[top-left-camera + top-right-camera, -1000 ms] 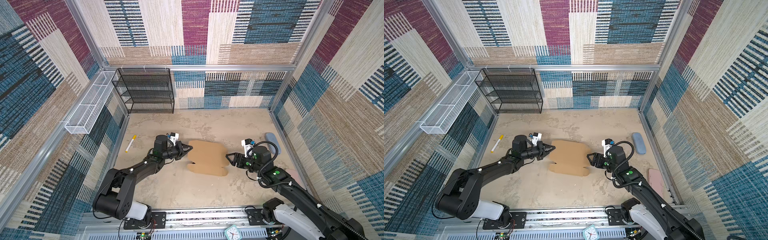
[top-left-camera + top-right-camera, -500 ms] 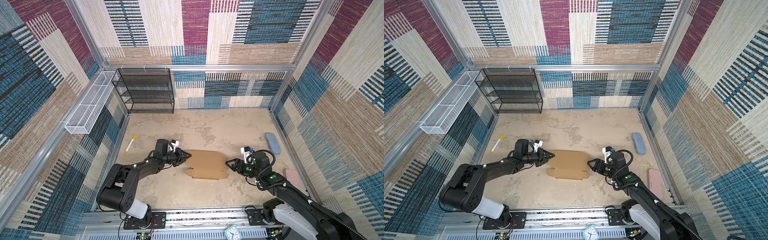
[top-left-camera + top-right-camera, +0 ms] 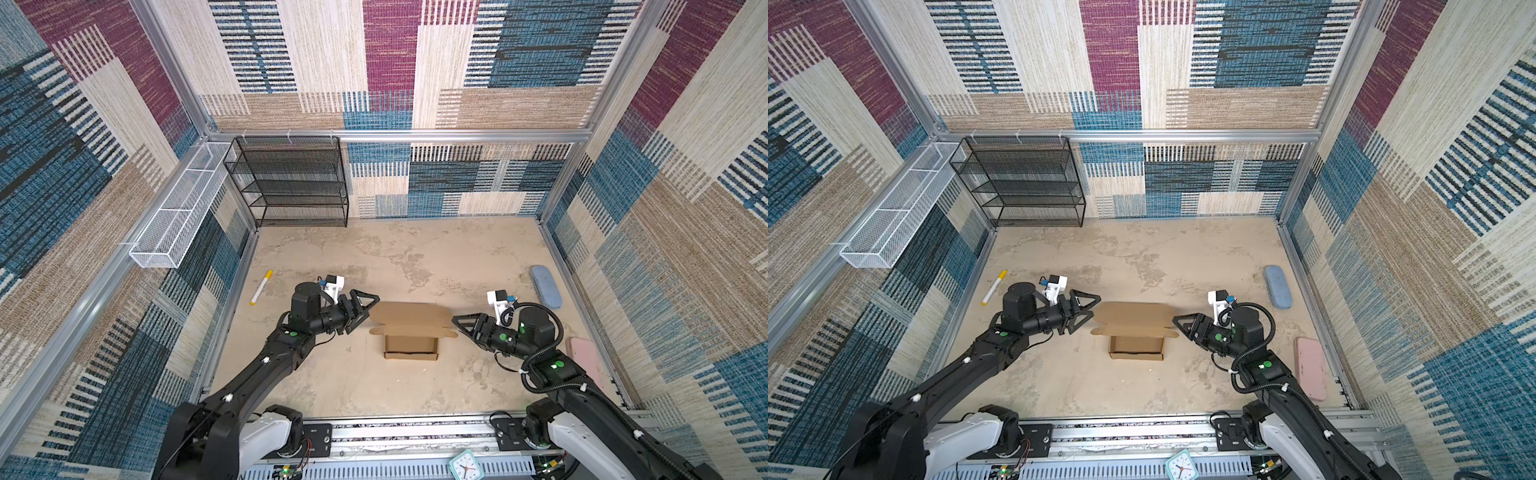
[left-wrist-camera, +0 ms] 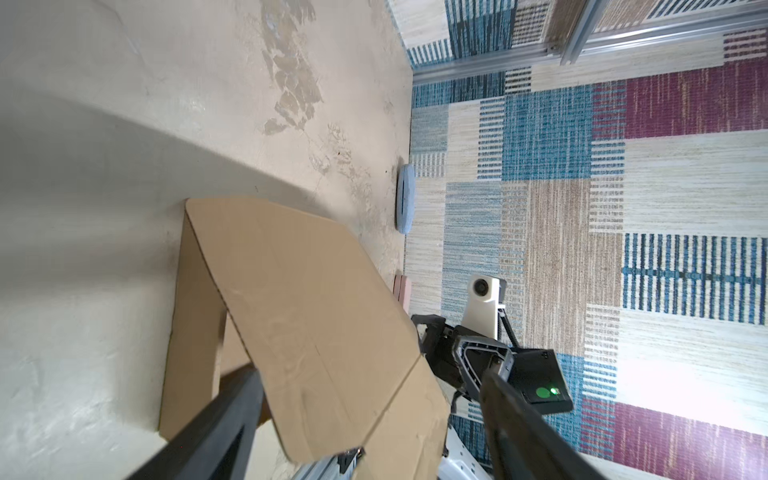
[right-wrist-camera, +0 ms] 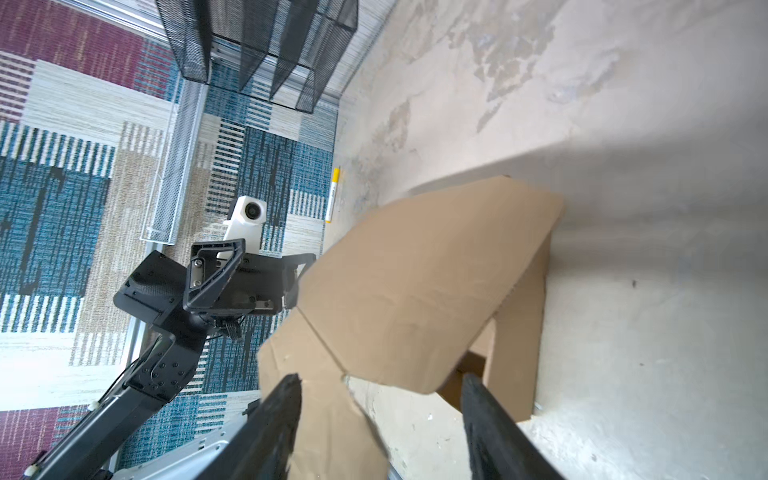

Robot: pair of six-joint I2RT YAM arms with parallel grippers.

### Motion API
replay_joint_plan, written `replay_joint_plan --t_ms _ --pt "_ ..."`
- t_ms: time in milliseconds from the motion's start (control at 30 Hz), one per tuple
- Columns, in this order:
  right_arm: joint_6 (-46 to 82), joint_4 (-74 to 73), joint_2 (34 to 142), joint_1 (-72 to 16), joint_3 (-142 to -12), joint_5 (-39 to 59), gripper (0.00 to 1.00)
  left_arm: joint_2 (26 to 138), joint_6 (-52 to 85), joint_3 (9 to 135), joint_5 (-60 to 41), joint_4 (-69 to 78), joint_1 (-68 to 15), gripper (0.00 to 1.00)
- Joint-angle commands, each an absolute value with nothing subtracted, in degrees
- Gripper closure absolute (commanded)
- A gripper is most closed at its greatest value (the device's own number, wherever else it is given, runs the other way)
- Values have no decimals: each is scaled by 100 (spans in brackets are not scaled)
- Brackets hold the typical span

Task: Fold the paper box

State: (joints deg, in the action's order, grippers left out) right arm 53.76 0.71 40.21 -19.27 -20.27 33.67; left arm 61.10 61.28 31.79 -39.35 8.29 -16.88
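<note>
I have the paper box (image 3: 409, 326) mid-surface (image 3: 415, 257), between both claws, its broad top panel arched over the lower part. My left claw (image 3: 369, 311) stands wide open just off the box's left edge. My right claw (image 3: 459, 327) is open too, just off the box's right edge. A marker (image 3: 261, 286) lies well apart beyond the left arm. A blue case (image 3: 545, 286) and a pink case (image 3: 582, 361) hug the right wall, beside my right arm.
</note>
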Motion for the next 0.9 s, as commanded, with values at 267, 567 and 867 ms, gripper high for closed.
replay_joint_plan --t_ms 267,567,867 --pt "2404 1745 4114 -2499 -4118 2736 45 4673 3999 4478 -2013 -2931 -1694 1" --pt "2830 1930 4501 -4979 -3986 1144 42 4215 3471 4507 -1524 -3680 -1728 1" --pt "5344 1249 4507 -6674 -3215 -175 41 3995 3743 4096 -1467 -3709 -1793 1"
